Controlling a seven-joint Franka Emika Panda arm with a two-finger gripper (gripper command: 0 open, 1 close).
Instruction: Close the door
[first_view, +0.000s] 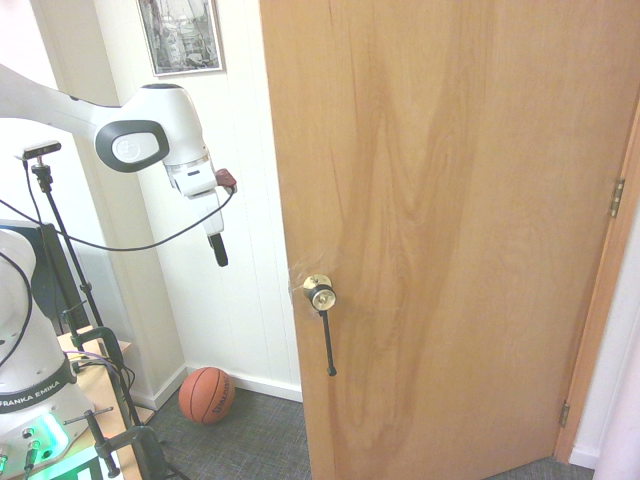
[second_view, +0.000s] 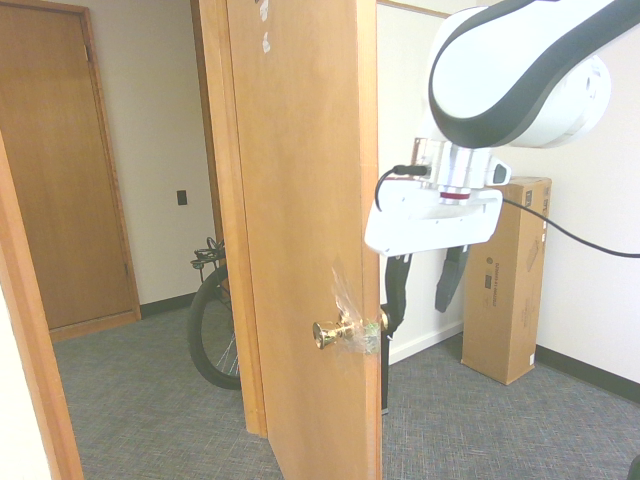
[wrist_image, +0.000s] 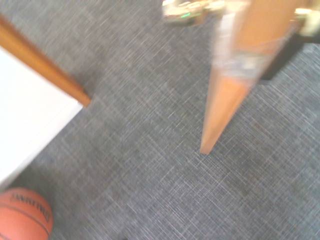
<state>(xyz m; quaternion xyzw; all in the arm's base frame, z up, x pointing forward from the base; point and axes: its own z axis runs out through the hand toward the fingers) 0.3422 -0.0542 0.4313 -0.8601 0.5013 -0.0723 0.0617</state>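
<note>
The door is a tall light-brown wooden panel that stands ajar, hung on metal hinges at the right. A round brass knob near its free edge carries a thin black rod hanging down. From the other side, the door shows edge-on with its knob wrapped in clear tape. My gripper hangs beside the free edge, a little above knob height and apart from the door. The gripper is open with nothing between its fingers. The wrist view shows the door's lower corner over the carpet.
A basketball lies on the grey carpet by the white wall. A framed picture hangs above the arm. Beyond the doorway stand a bicycle wheel and another brown door; a tall cardboard box stands on this side, in the room.
</note>
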